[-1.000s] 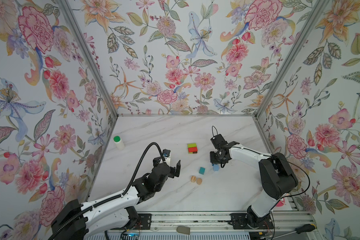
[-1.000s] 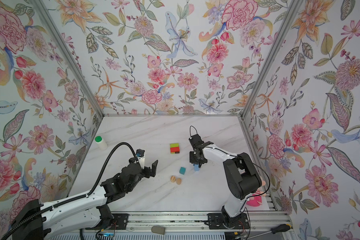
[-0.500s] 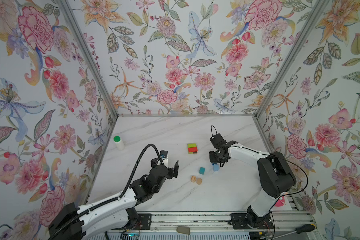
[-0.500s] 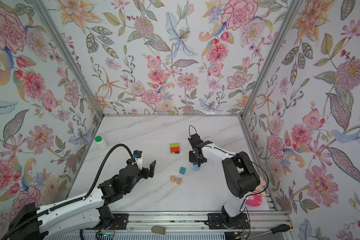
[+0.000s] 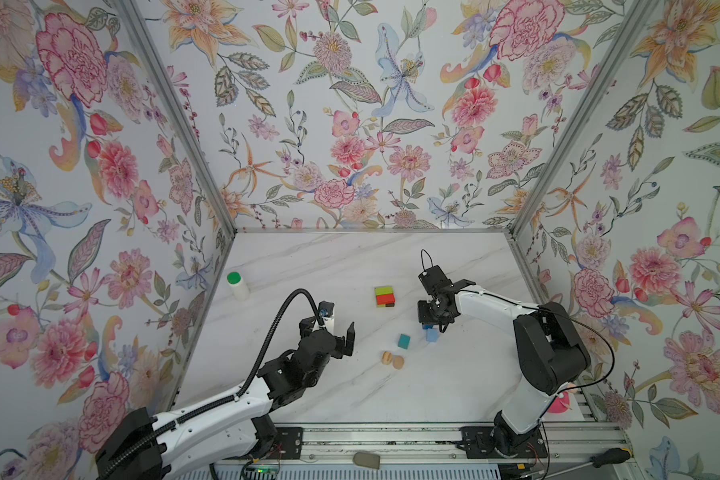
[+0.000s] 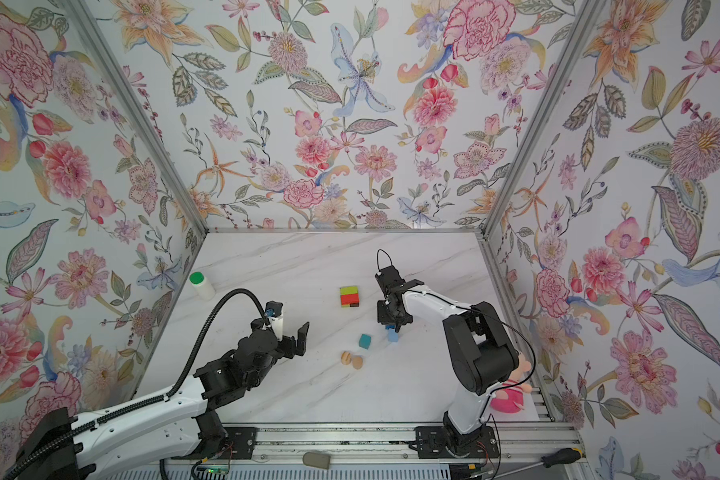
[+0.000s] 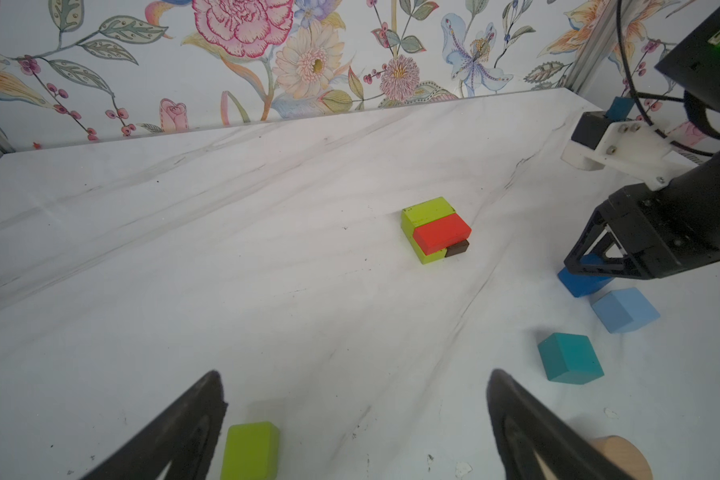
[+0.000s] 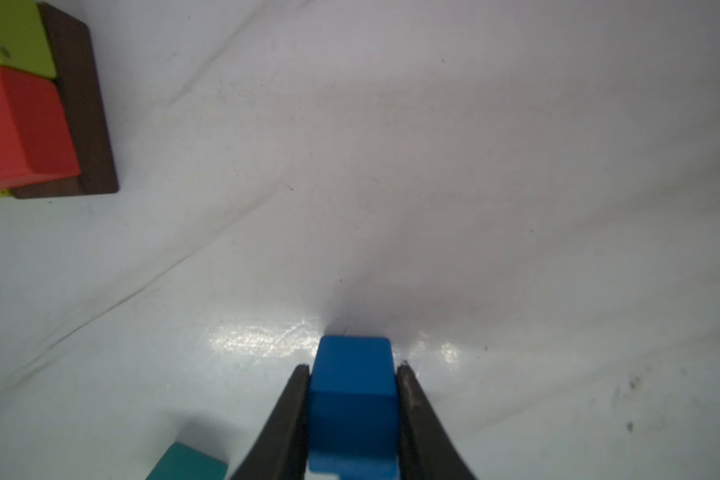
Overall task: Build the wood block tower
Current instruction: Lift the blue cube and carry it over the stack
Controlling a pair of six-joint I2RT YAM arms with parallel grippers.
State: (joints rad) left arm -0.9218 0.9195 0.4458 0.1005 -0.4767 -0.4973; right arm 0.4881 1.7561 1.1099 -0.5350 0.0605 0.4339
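right pincer (image 8: pixel 352 370) clamped on the dark blue block (image 8: pixel 352 399)

my right arm (image 5: pixel 487 305) reaches in from the right side, forearm stretched toward the middle and wrist bent down, so the gripped block sits low at the surface (image 5: pixel 454 386). the light blue block (image 5: pixel 432 335) lies just beside it, the teal block (image 5: pixel 404 341) is near, and the tan rounded pieces (image 5: pixel 386 357) are closer to the front. the tower (image 5: pixel 384 296), yellow-green and red over dark brown, stands apart toward the back. my left arm (image 5: pixel 225 411) lies low, its left pincer (image 7: pixel 356 380) spread wide, with a yellow-green block (image 7: pixel 250 451) below it. a green-capped bottle (image 5: pixel 238 284) stands by the left wall.
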